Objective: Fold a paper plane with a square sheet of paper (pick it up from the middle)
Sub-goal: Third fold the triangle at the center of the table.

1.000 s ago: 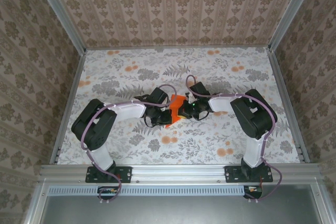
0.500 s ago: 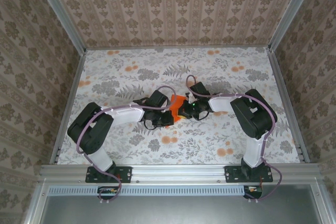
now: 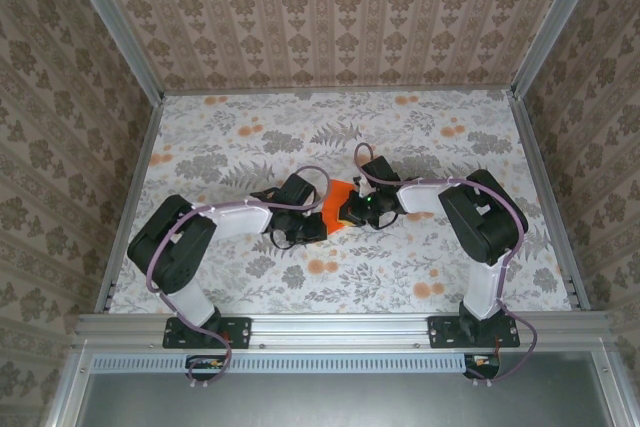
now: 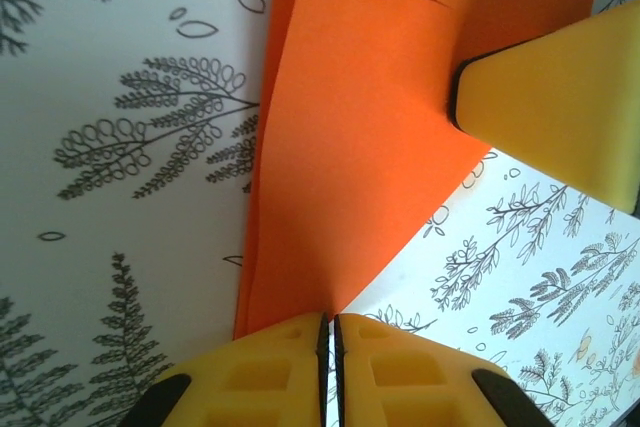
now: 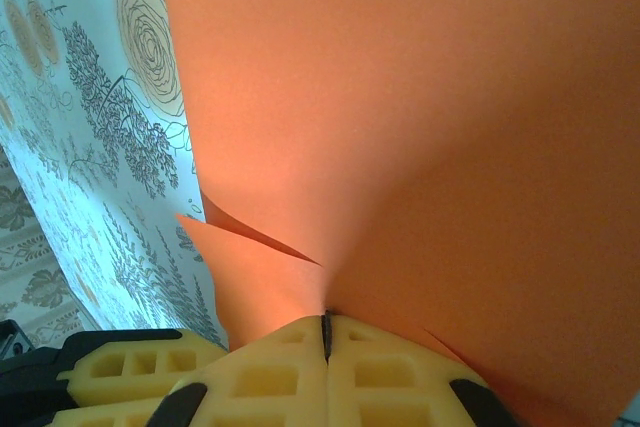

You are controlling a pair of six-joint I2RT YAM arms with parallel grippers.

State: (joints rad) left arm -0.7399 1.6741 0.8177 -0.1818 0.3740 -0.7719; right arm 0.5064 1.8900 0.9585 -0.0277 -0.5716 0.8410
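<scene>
Presently, left fingers: pressed almost together, with one thin seam between them, at a pointed corner of the orange paper sheet.
Right fingers: pressed together, with the sheet's edge clamped in the seam. The paper rises away from the pads, and a small creased flap sits to one side.
Left gripper: low over the table, near its centre, pointing toward the right gripper.
Right gripper: faces the left gripper. In the left wrist view, one of its yellow fingers bears on the sheet's far edge.
Orange paper sheet: at the middle of the table, between the two grippers and gripped by the right one only. It is partly folded, with one layer lying over another. Whether its lower edge touches the table cannot be told.
Table: white surface with grey fern print and pale-orange flower spots.
Left arm: bent inward toward the centre.
Right arm: bent inward toward the centre.
Walls: patterned paper on three sides.
</scene>
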